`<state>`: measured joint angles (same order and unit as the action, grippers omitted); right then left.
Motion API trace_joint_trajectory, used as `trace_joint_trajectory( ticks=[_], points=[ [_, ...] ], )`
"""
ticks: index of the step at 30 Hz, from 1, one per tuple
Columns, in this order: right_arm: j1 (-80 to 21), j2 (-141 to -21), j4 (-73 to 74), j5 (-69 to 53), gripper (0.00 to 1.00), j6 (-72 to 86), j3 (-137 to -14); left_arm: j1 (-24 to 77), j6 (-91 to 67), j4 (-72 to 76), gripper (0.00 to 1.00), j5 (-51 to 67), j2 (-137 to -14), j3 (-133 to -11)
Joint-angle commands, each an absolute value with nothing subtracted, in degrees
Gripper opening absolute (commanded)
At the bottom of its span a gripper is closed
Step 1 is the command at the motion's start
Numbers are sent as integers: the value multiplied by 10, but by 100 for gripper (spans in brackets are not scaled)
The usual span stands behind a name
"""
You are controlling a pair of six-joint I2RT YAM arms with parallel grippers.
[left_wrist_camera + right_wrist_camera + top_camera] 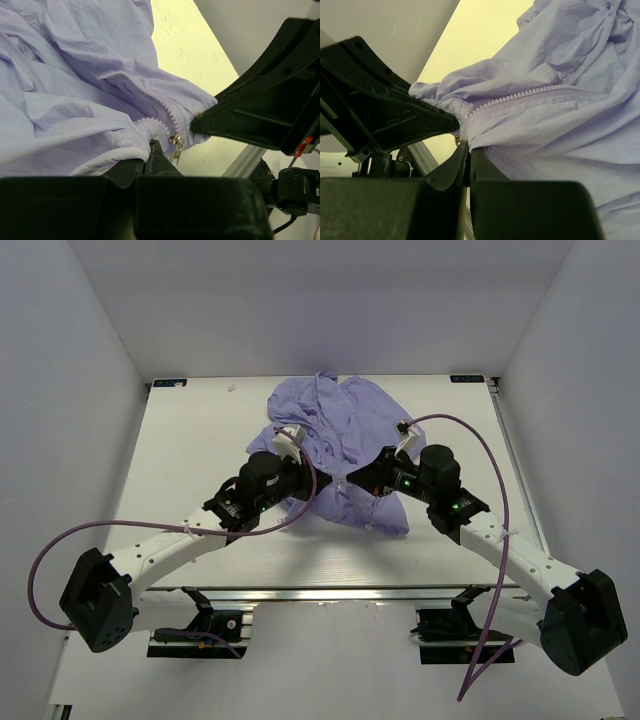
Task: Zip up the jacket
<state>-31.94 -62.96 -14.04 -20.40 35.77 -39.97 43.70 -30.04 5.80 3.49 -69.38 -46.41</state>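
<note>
- The jacket (340, 425) lies crumpled on the table (190, 440), in the middle and towards the far edge. Its near hem is drawn towards the two arms.
- The left gripper (175, 134) is clamped on a bunch of lavender fabric at the hem. One finger is under the fold and the other presses from above.
- Its bite sits just beside the metal zipper pull (176, 145), which hangs free. This seems meant to anchor the bottom end of the zipper so the track cannot slide away.
- The right gripper (461, 136) is also pinched closed on the jacket's edge. It holds where a line of zipper teeth (535, 95) ends at the hem.
- A small metal piece shows beside its fingertips, but whether the fingers hold it or only cloth cannot be told.
- From above, the two grippers face each other across the hem, near but not touching, probably each holding one front edge so the halves can be lined up.
- The teeth beyond the grips are open and curve over wrinkles. The zipping is not yet done, and the fabric likely needs pulling taut first.
</note>
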Motion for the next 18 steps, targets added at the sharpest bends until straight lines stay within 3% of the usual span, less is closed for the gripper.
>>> trace_joint_trajectory(
  ticks=[1, 18],
  points=[
    [-317, -628, -183, -194, 0, 365, -410, 440, -308, 77, 0, 47, -667, -452],
    [-318, -627, -163, -215, 0, 343, -412, 441, -340, 80, 0, 16, -653, -450]
  ],
)
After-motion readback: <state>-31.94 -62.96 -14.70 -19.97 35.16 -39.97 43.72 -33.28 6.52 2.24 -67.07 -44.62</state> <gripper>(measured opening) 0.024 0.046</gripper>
